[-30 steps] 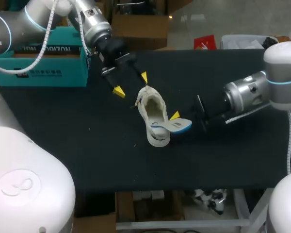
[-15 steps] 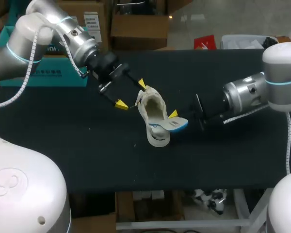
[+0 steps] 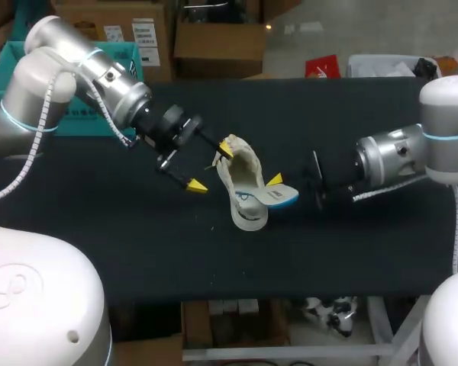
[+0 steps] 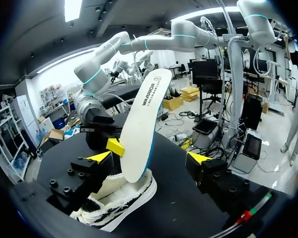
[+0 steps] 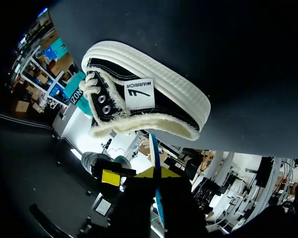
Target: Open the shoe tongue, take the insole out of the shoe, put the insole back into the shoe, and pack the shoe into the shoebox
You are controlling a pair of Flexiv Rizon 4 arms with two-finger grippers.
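Black shoe with white sole and cream lining; white insole edged blue.

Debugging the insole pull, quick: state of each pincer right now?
Left pincer: open, next to the shoe, holding nothing.
Right pincer: closed on the insole.

L end effector fingers spread wide, R end effector clamped, both arms angled inward.

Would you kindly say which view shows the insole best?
The left wrist view: the insole stands face-on, almost whole. The head view shows an end past the shoe; the right wrist view only its edge.
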